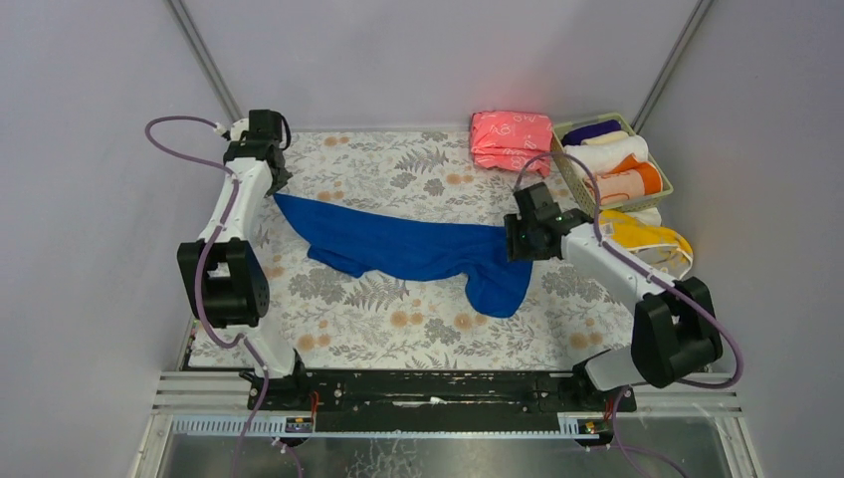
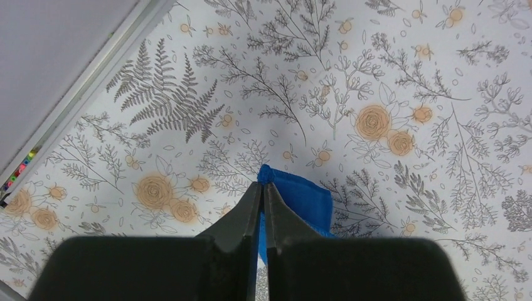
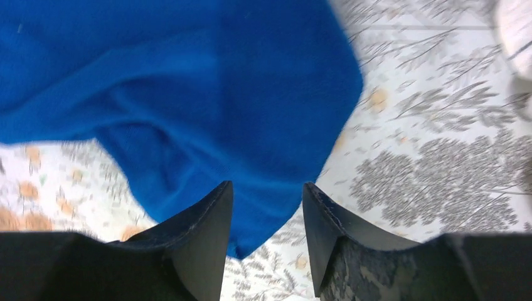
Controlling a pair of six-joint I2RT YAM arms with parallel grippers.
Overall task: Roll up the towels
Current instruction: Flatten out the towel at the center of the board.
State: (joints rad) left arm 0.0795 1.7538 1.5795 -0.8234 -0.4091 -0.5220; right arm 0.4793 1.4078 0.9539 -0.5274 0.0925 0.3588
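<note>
The left gripper [image 2: 263, 188] is clamped on one corner of the plain royal blue cloth towel [image 1: 398, 249], and a blue tip pokes out just past its fingertips. The right gripper [image 3: 266, 199] stands parted, the towel's other end lying crumpled just ahead of its fingers, ungripped. Between the two the towel lies loose and unrolled. Behind the right gripper, a pale lattice basket [image 1: 665, 171] holds rolled cloths, so I judge that some are done, and this roll is not yet begun.

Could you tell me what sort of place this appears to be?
Probably a lab test cell: plain walls, left arm and right arm on a rail, floral-cloth table with towel basket.
</note>
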